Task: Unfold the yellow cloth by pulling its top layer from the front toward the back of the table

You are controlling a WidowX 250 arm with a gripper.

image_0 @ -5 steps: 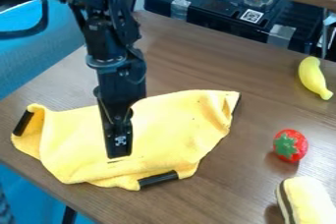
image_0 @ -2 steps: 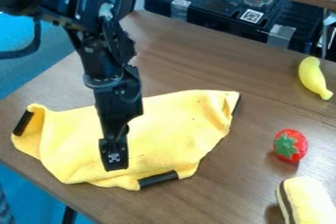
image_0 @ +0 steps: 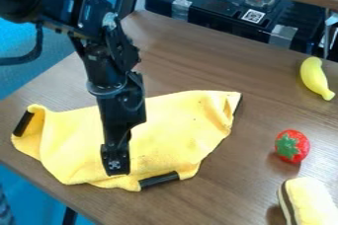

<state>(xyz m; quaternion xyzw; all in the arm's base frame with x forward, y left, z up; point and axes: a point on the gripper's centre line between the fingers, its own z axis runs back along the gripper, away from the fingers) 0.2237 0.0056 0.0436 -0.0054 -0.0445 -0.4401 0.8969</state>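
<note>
Yellow cloth [image_0: 178, 130], one: left to centre, rumpled, unmoved. Black gripper [image_0: 115, 167]: I have brought it down and towards the cloth's near edge, by the near black strip [image_0: 159, 180]; jaw state, cannot tell. Judged: placement for working that edge, cloth not yet shifted. Brown table [image_0: 218, 56], right side: toy strawberry [image_0: 292, 146], striped yellow piece [image_0: 310, 202], toy banana [image_0: 316, 78]. Room: blue surface [image_0: 39, 78], left; black case [image_0: 224, 9], behind, right.

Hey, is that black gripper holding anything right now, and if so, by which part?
I can't tell. The gripper is down over the yellow cloth, near its front edge, but whether it pinches any fabric there is unclear.
</note>
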